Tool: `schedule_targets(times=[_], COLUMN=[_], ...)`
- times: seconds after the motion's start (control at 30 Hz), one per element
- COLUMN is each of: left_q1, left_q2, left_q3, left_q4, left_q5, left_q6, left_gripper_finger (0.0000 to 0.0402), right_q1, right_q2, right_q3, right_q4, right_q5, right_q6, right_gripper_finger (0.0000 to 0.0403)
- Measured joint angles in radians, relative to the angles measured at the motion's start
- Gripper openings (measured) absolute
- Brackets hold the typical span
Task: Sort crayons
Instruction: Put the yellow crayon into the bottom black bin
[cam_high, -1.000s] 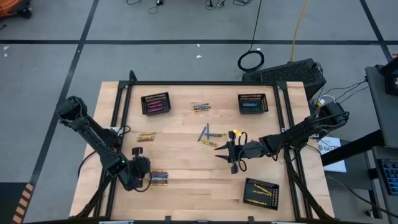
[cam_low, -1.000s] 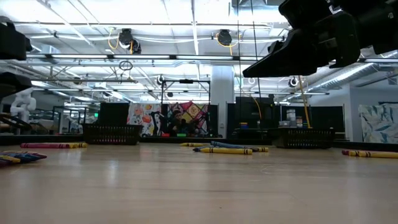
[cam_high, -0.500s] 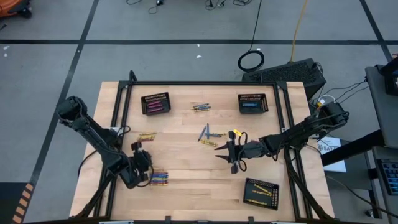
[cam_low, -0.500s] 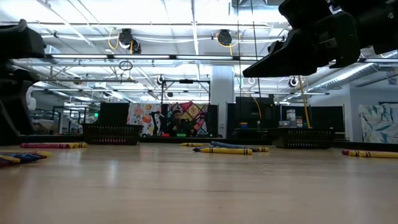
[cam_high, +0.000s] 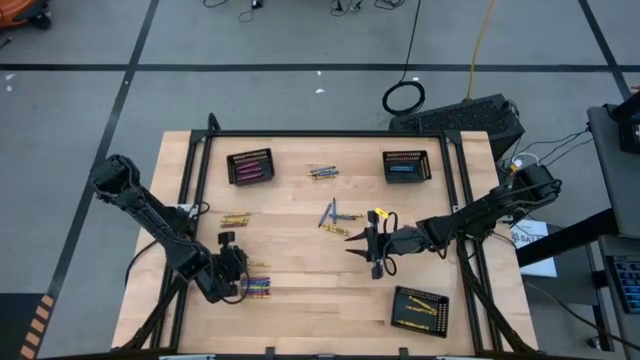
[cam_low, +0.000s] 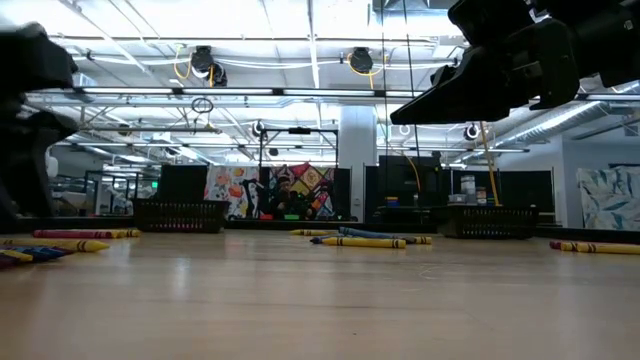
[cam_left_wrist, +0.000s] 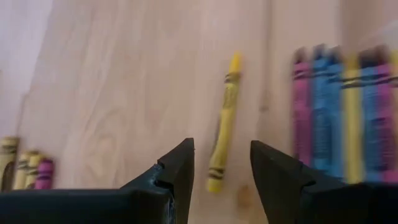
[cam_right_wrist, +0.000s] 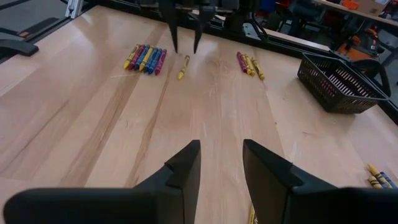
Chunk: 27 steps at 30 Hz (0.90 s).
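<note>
Now your left gripper (cam_left_wrist: 219, 163) hovers, fingers parted and empty, over a lone yellow wax crayon (cam_left_wrist: 224, 122); the right gripper (cam_right_wrist: 219, 163) is likewise parted, empty.

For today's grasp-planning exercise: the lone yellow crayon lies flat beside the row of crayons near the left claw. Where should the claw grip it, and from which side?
Grip the yellow crayon around its middle, coming straight down from above. It lies flat on the table, apart from the crayon row, so one finger can go down each long side. The left claw hangs open, roughly in line with it; it probably needs only to descend and close across the thin barrel.
</note>
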<state>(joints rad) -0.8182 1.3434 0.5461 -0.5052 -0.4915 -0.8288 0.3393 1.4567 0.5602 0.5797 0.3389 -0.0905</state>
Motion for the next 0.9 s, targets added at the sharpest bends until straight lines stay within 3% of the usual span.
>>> schedule_targets(times=[0.23,0.4,0.6,0.73,0.9], left_q1=[0.068,0.115,0.179,0.239,0.327], left_q2=[0.0,-0.004,-0.003,0.0,0.002], left_q3=[-0.077,-0.108,-0.116,-0.12,-0.119], left_q4=[0.153,0.203,0.26,0.483,0.874], left_q5=[0.07,0.116,0.126,0.0,-0.049], left_q6=[0.059,0.085,0.173,0.342,0.642], left_gripper_finger=[0.0133,0.008,0.001,0.0012,0.0005], right_q1=[0.0,0.007,0.02,0.022,0.023], right_q2=[0.0,-0.041,-0.182,-0.211,-0.144], right_q3=[0.0,0.0,0.0,0.0,-0.007], right_q4=[0.0,-0.037,-0.169,-0.192,-0.144], right_q5=[0.0,0.0,0.0,0.0,-0.024], right_q6=[-0.001,-0.01,0.02,0.029,0.033], right_gripper_finger=[0.0105,0.0105,0.0105,0.0105,0.0105])
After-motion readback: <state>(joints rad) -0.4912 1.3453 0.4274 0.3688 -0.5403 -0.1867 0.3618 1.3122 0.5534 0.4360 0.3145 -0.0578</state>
